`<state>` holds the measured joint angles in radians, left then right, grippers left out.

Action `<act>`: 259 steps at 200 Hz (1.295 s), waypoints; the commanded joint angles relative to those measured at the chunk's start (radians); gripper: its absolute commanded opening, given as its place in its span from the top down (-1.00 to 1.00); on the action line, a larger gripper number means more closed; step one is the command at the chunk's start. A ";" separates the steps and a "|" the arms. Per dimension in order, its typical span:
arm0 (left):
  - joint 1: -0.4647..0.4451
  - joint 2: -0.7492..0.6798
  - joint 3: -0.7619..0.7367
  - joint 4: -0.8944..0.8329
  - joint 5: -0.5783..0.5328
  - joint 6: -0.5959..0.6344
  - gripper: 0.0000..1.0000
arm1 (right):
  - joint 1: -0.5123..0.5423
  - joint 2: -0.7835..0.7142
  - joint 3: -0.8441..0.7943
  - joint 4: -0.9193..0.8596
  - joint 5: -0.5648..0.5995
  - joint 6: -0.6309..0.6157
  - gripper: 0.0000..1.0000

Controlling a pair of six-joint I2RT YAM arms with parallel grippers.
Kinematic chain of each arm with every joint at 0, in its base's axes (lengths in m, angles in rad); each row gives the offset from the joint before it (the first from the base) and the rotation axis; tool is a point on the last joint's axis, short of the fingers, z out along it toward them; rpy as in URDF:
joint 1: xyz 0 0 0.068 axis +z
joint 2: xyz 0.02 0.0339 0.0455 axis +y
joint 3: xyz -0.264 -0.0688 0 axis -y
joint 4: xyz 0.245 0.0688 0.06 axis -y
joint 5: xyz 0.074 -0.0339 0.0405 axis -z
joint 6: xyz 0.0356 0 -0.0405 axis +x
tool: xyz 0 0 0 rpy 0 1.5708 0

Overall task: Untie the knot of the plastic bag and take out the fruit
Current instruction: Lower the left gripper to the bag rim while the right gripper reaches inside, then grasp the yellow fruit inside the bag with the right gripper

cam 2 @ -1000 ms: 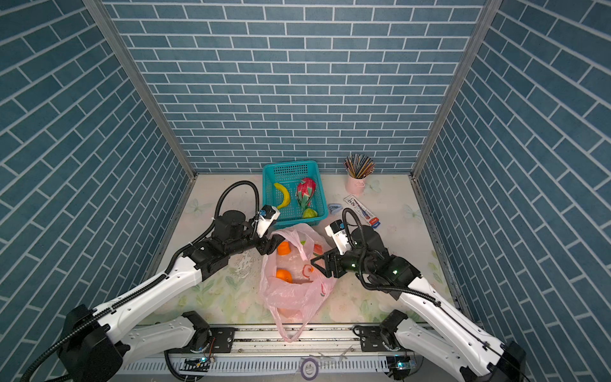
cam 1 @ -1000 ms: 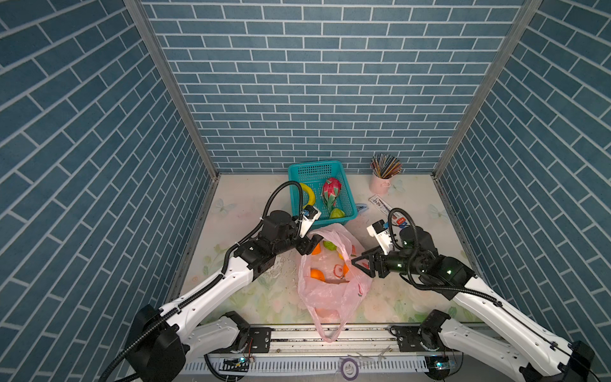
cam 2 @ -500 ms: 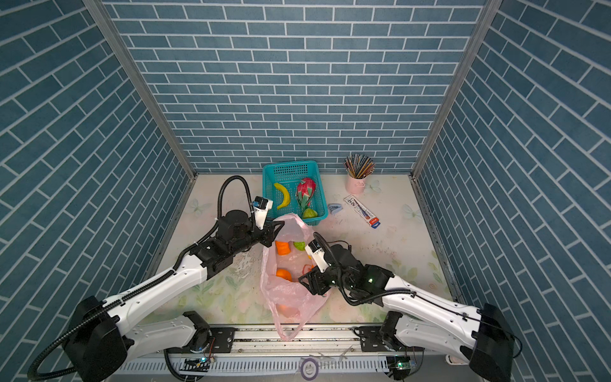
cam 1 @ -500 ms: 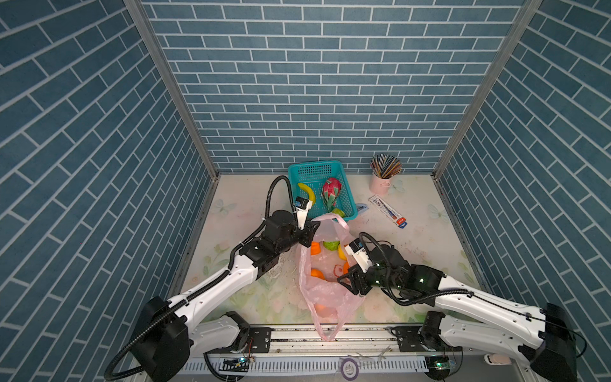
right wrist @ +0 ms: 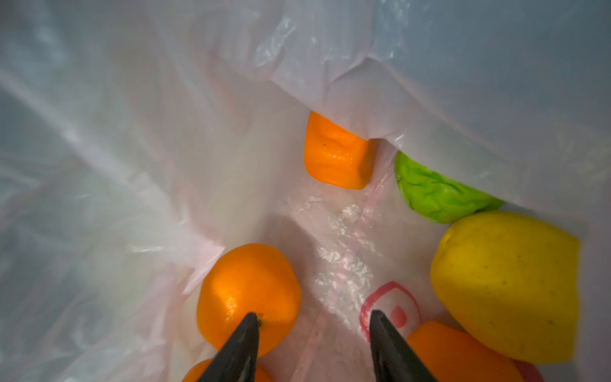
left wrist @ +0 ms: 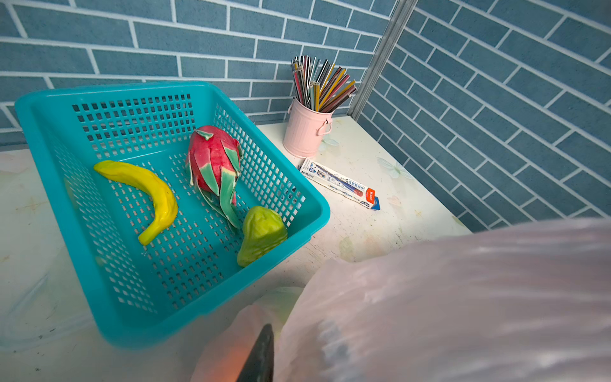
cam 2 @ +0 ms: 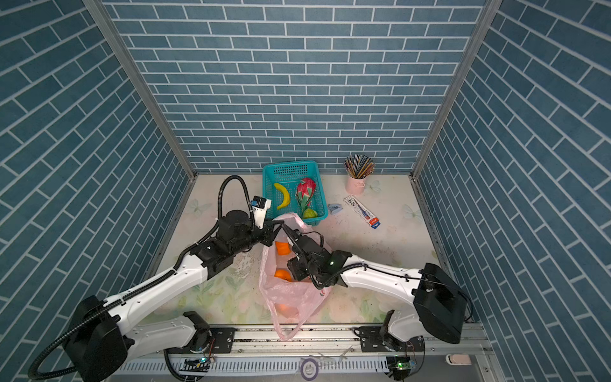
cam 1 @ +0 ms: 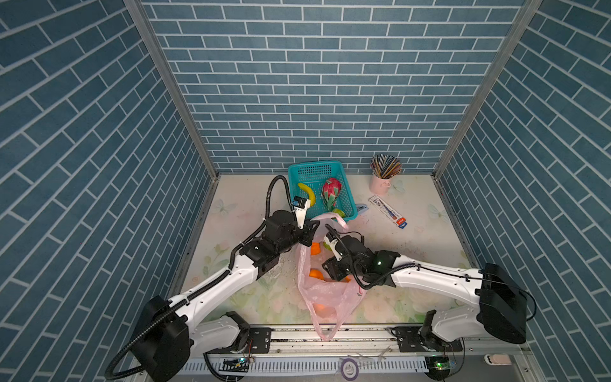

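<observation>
Left tool is clamping plastic bag rim, mouth up, bag lying on desk. Right tool is hovering inside, jaws apart, empty. It needs recentring over nearest orange before closing, avoiding film.

Pink bag open; oranges, yellow fruit, green fruit inside

The plastic bag lies before the basket (cup to its right), fruit inside.
</observation>
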<state>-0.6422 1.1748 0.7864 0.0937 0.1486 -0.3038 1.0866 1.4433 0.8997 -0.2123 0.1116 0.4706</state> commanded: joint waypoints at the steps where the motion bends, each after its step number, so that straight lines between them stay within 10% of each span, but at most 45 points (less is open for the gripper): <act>1: -0.004 0.003 0.010 -0.002 -0.022 -0.010 0.45 | 0.006 0.021 0.031 -0.083 0.192 0.000 -0.13; 176: -0.004 -0.037 -0.022 0.008 -0.028 0.057 0.45 | -0.086 0.235 0.181 -0.303 0.443 0.172 -0.71; 259: -0.003 -0.028 -0.021 0.011 -0.023 0.066 0.31 | -0.152 0.300 0.161 -0.200 0.325 0.120 -0.51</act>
<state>-0.6418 1.1450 0.7696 0.0879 0.1310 -0.2481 0.9489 1.7241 1.0668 -0.4408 0.4847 0.5915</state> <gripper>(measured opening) 0.301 0.790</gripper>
